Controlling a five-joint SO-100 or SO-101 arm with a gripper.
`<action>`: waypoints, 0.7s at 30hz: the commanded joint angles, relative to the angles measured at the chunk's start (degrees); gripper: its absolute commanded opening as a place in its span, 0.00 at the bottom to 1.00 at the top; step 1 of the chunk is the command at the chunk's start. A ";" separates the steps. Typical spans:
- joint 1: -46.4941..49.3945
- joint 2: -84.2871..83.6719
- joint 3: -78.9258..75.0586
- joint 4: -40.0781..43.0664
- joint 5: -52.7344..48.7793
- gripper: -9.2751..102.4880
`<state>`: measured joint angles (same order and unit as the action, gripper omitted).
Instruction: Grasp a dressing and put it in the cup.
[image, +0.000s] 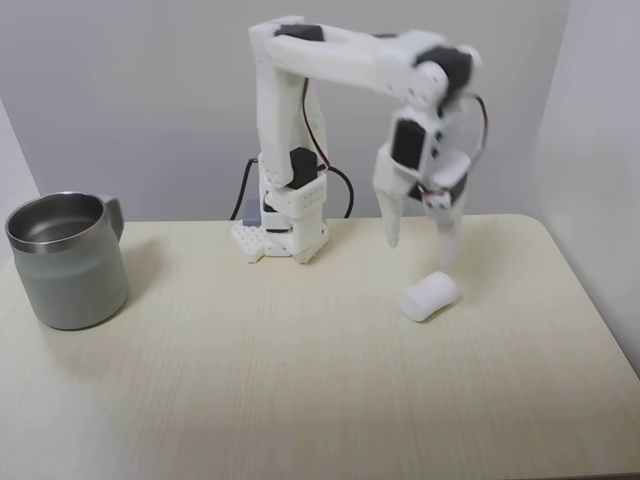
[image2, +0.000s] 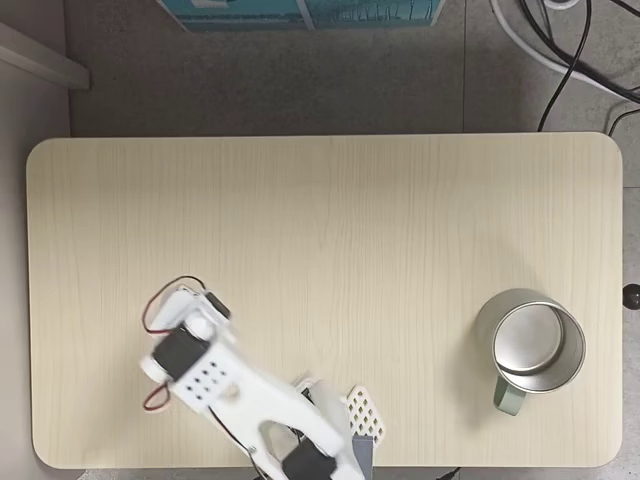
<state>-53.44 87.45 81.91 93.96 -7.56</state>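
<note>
1. The gripper (image: 420, 245) hangs from the bent arm with its two fingers (image: 392, 222) pointing down and spread apart, pinching nothing. I judge the gap is kept wide so the fingers can drop on either side of the roll.
2. The dressing (image: 429, 297) lies on the table (image: 300, 400), just below and slightly in front of the fingertips; the finger on the right of this front fixed view ends very near its upper end, though I cannot tell whether it touches.
3. The roll lies on its side. Its long axis runs diagonally in the front view, from lower left up to the right, with the rounded near end turned toward the camera.
4. The fingers appear to straddle across that axis, which should suit a pinch on its soft sides.
5. The cup (image: 68, 262) stands upright, well away from the fingers at the far left of the front view, mouth open, handle turned to the rear right; it holds nothing visible.
6. In the top-down fixed view the arm (image2: 215, 380) covers the roll.
</note>
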 joint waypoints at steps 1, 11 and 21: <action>-1.76 4.57 2.46 -1.93 0.88 0.31; -5.71 18.81 2.37 -9.58 1.93 0.31; -8.79 26.81 0.97 -16.35 2.29 0.28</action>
<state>-61.35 111.45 84.02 79.19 -5.54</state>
